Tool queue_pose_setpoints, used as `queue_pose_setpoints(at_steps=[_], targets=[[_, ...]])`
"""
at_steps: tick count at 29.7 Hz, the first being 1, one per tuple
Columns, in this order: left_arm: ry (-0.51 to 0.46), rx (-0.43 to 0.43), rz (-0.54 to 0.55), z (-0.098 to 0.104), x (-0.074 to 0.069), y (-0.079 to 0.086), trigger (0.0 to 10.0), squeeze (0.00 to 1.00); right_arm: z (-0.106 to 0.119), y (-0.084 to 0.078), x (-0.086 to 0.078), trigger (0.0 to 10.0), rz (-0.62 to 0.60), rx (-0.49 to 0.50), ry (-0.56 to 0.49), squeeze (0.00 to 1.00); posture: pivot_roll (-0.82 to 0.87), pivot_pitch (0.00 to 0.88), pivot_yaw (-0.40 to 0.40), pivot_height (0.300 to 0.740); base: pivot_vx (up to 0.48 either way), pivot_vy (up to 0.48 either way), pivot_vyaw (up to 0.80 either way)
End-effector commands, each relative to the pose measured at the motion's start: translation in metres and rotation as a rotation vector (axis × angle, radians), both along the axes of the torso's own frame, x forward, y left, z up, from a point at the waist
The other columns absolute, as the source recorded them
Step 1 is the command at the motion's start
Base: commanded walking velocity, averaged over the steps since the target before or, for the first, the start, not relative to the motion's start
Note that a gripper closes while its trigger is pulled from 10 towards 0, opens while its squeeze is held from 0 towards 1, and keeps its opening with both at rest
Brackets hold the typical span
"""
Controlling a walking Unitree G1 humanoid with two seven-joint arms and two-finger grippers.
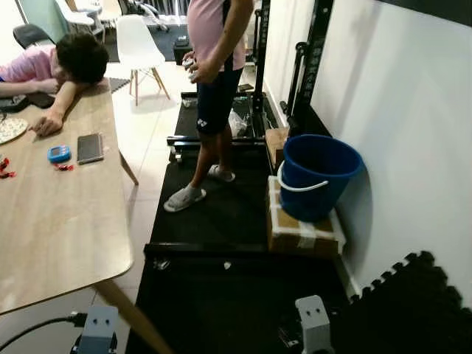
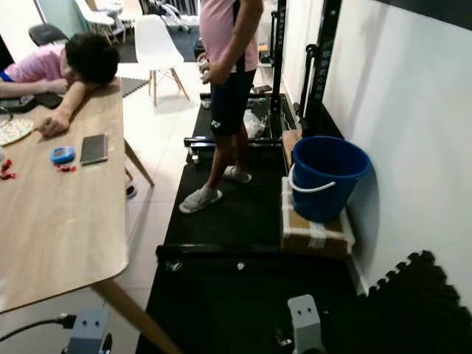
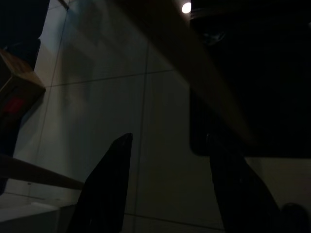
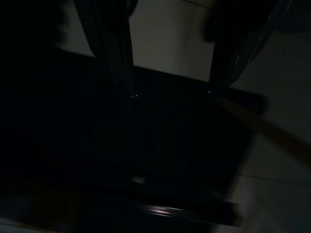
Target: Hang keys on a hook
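On the far left a person (image 1: 70, 63) slumps with head on arm over the wooden table (image 1: 66, 221). Near that arm lie a small blue object (image 1: 59, 153), a dark phone (image 1: 90, 147) and some red bits (image 1: 63, 167). Nothing there can be read surely as keys, and the part of the table out of view is the likelier place to look. The left arm (image 1: 96, 328) hangs low beside the table leg. In its wrist view the left gripper (image 3: 169, 141) has its fingers apart with nothing between them, above pale floor tiles. Further right a second person (image 1: 214, 74) stands on the black mat (image 1: 214, 214). The right arm (image 1: 313, 321) is low over the mat, and the right gripper (image 4: 170, 92) is likewise spread and empty. At the right a blue bucket (image 1: 318, 177) sits on a taped cardboard box (image 1: 299, 232) against the white wall (image 1: 413, 133); no hook can be made out on it. Keys should be light, hard and loose, apt to slide on the tabletop and swing once lifted. Pinching the ring or fob seems best, leaving the loop free for the hook.
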State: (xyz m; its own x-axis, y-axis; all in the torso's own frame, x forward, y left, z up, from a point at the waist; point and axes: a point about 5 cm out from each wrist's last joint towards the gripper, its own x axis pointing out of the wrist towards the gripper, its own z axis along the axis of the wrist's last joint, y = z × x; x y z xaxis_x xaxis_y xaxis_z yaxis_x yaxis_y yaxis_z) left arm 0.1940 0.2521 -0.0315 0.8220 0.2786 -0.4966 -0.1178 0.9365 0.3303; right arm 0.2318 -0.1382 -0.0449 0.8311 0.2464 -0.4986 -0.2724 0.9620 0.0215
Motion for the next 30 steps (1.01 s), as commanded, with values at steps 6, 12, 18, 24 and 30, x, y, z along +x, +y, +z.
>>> queue_pose_setpoints(at_steps=[6,12,18,24,30], targets=[[0.005,-0.006,0.007,-0.0006,-0.0019,0.0004,10.0,0.00,-0.0038,-0.0094,-0.0048,10.0,-0.012,-0.022,0.024,0.00,0.24,0.113,0.031,0.740,0.000,0.480,0.00],[0.006,-0.006,0.008,-0.0005,-0.0019,0.0005,10.0,0.00,-0.0037,-0.0085,-0.0047,10.0,-0.011,-0.019,0.023,0.00,0.24,0.114,0.032,0.740,0.000,0.480,0.00],[0.008,-0.007,0.008,-0.0008,-0.0023,0.0002,10.0,0.00,-0.0033,-0.0078,-0.0046,10.0,-0.002,-0.022,0.019,0.00,0.24,0.114,0.032,0.740,0.000,0.480,0.00],[0.010,-0.004,-0.005,-0.0015,-0.0030,-0.0011,10.0,0.00,-0.0032,-0.0072,-0.0044,10.0,0.002,-0.024,0.017,0.00,0.24,0.116,0.032,0.740,0.000,0.240,0.00],[0.015,-0.002,-0.007,-0.0020,-0.0030,-0.0017,10.0,0.00,-0.0032,-0.0076,-0.0046,10.0,0.000,-0.023,0.017,0.00,0.24,0.116,0.032,0.740,0.000,0.000,0.00]])
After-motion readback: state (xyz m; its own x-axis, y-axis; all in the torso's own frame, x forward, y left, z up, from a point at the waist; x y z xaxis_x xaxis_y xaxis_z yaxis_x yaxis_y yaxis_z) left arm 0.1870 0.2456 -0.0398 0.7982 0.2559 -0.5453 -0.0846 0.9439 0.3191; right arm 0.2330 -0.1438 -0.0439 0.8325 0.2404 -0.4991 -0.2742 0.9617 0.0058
